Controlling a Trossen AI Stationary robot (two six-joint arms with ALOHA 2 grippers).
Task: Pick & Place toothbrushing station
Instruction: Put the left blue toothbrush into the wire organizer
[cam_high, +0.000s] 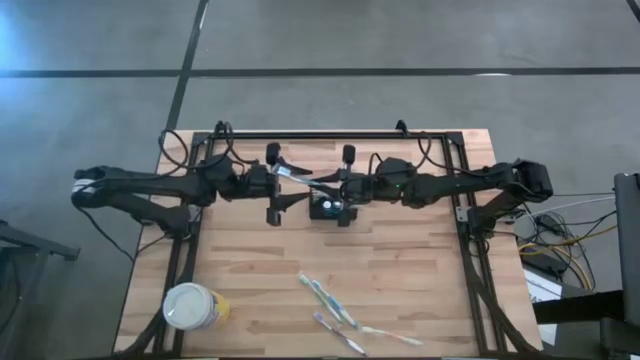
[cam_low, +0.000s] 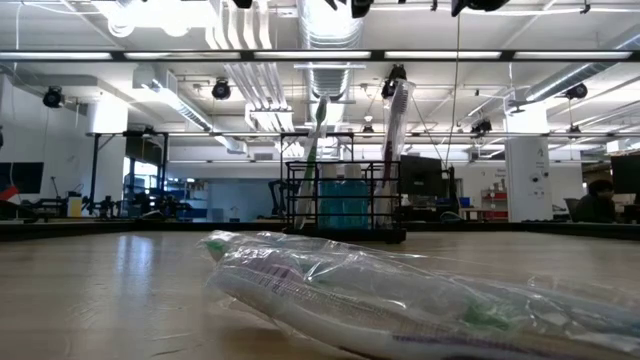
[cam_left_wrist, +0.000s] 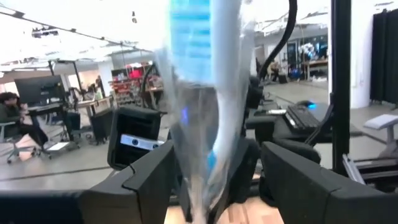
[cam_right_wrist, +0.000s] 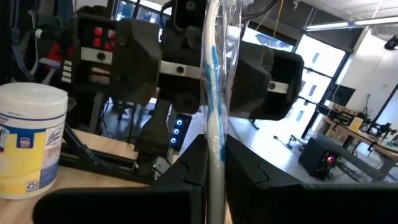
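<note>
The black slatted holder (cam_high: 330, 207) stands on the table near its middle. In the low view (cam_low: 345, 205) two toothbrushes (cam_low: 313, 150) stand upright in it. My right gripper (cam_high: 340, 186) is just beyond the holder and above it, shut on a plastic-wrapped toothbrush (cam_high: 300, 178) with blue markings. This toothbrush slants up toward my left arm. My left gripper (cam_high: 275, 185) faces the right one. It is open, with its fingers (cam_left_wrist: 149, 180) on either side of the toothbrush's upper part (cam_left_wrist: 205, 93). I cannot see any touch there. My right gripper pinches the wrapped toothbrush's shaft (cam_right_wrist: 216, 146) between its two fingers (cam_right_wrist: 193, 168). It comes level from the table's right, with the fingers across the shaft. The toothbrush is lifted clear. It rises above the fingers, leaning toward my left gripper, and its lower part runs down between them out of view.
Four wrapped toothbrushes (cam_high: 325, 295) (cam_high: 340, 335) (cam_high: 390, 335) lie near the table's front edge, and they fill the low view's foreground (cam_low: 400, 300). A round white-lidded yellow cup (cam_high: 195, 305) stands at the near left. A black frame (cam_high: 330, 133) runs along the table's far edge.
</note>
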